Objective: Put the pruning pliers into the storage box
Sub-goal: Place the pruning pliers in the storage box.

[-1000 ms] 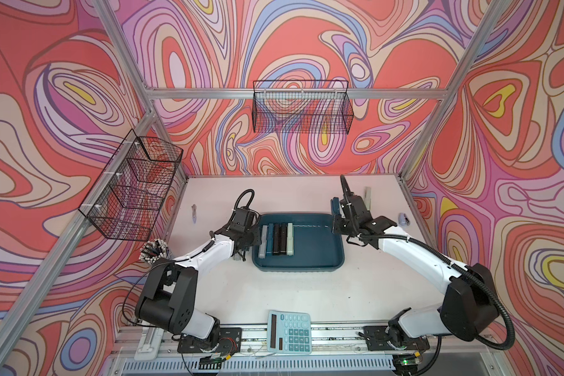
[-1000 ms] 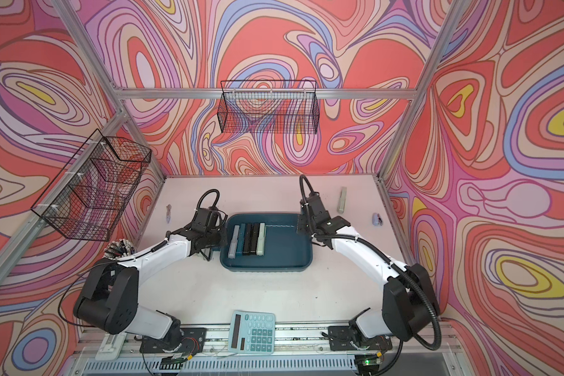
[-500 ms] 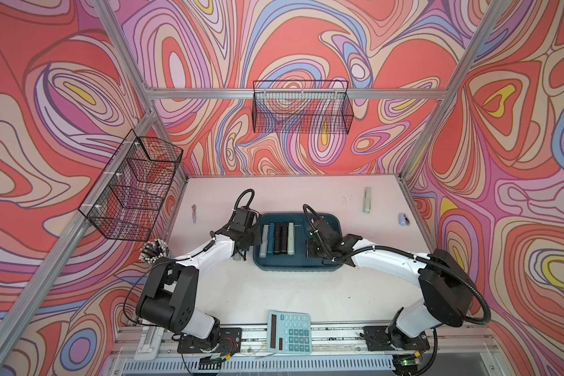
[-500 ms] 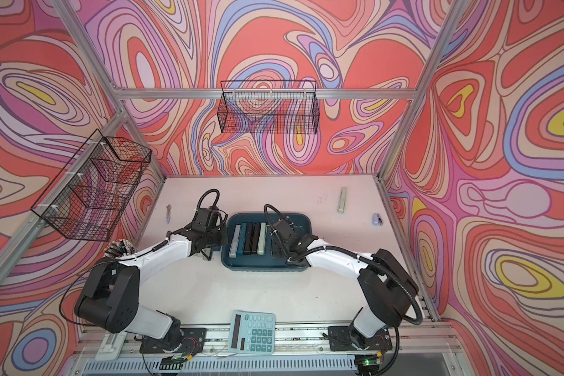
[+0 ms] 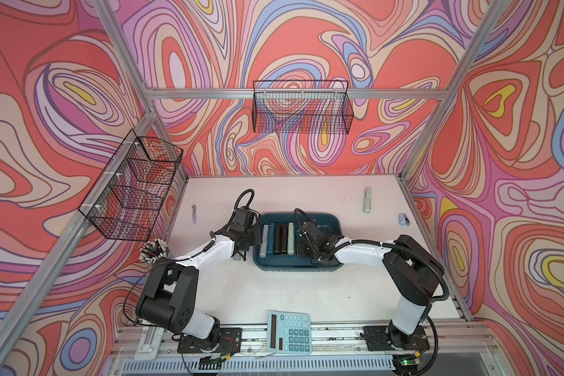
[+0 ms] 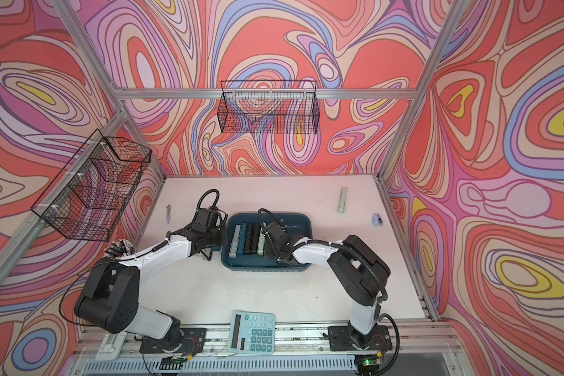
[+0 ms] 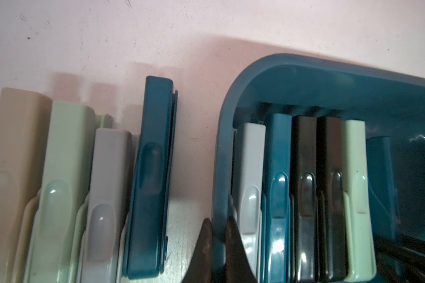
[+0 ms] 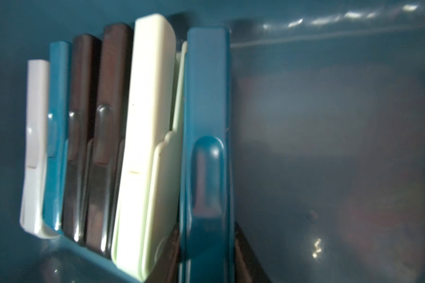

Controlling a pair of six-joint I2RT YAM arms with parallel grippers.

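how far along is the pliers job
Done: five pliers lie in the storage box. In hand: right fingers hold a teal one beside them; left fingers pinch the box wall. Left: four pliers beside the box, a pale green one far back.

pruning pliers (image 5: 279,239): row in storage box (image 5: 329,221) | calculator (image 5: 288,332): before box

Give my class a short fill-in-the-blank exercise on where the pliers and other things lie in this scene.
In the left wrist view, ___ loose pliers lie on the table outside the storage box.
Inside the box, the twin pliers standing side by side are ___.
The left pincer is shut on the box's ___.
The keyed device at the table's near edge is a ___.
Missing words: four; black; rim; calculator.
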